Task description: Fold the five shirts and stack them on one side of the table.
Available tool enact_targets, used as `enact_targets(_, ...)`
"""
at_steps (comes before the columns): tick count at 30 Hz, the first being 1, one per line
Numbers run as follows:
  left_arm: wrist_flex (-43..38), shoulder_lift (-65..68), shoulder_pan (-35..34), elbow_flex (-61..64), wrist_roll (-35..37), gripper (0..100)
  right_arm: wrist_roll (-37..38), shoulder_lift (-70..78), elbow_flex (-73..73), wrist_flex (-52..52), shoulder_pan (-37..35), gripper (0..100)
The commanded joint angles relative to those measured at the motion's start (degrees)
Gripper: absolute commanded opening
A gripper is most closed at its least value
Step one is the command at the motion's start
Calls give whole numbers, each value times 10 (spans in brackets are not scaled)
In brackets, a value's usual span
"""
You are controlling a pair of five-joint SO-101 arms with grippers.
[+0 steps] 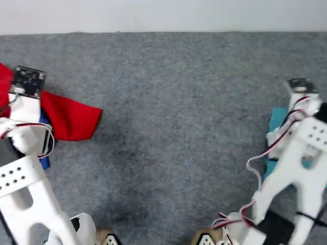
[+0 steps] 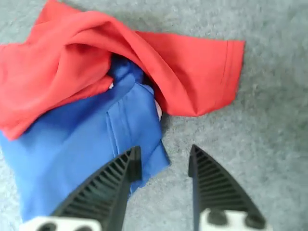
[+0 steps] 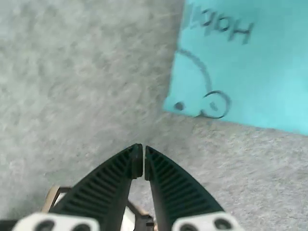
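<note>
Looks like a robotics lab: a bench (image 1: 179, 102) covered in grey felt before a plain white wall (image 1: 163, 15), with two white plastic arms (image 1: 25, 189), exposed wires (image 1: 249, 166) looping along them, at its near edge.

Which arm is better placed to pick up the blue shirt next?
Left. The left gripper is open at the edge of the blue shirt, beside the red shirt. The right gripper is shut, across the table by the teal shirt.
</note>
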Motion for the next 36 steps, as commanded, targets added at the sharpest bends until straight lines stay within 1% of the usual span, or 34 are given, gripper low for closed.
enact_targets(1, -49, 44, -5, 15, -36, 181, -11, -77, 49, 24, -23, 9)
enact_targets(3, -56, 92, -5, 13, -38, 181, -35, -102, 80, 24, -22, 9)
enact_targets(6, -40, 158, -13, -28, -39, 181, -56, -122, 119, 24, -22, 9)
enact_targets(10, -4, 220, -55, -108, -61, 194, -76, -135, 154, 24, -22, 9)
enact_targets(13, -6, 261, -98, -141, -76, 228, -91, -142, 176, 24, -22, 9)
enact_targets(17, -6, 335, -135, -176, -114, 239, -109, -151, 198, 24, -22, 9)
enact_targets(23, -28, 442, -149, -234, -111, 236, -112, -173, 217, 25, -22, 9)
enact_targets(28, -69, 485, -153, -248, -68, 231, -112, -175, 218, 25, -22, 9)
enact_targets(31, -75, 495, -143, -249, -67, 165, -112, -175, 218, 25, -22, 9)
enact_targets(35, -57, 495, -119, -251, -69, 9, -113, -175, 218, 26, -22, 9)
enact_targets(36, -44, 495, -112, -251, -69, 16, -113, -175, 218, 26, -22, 9)
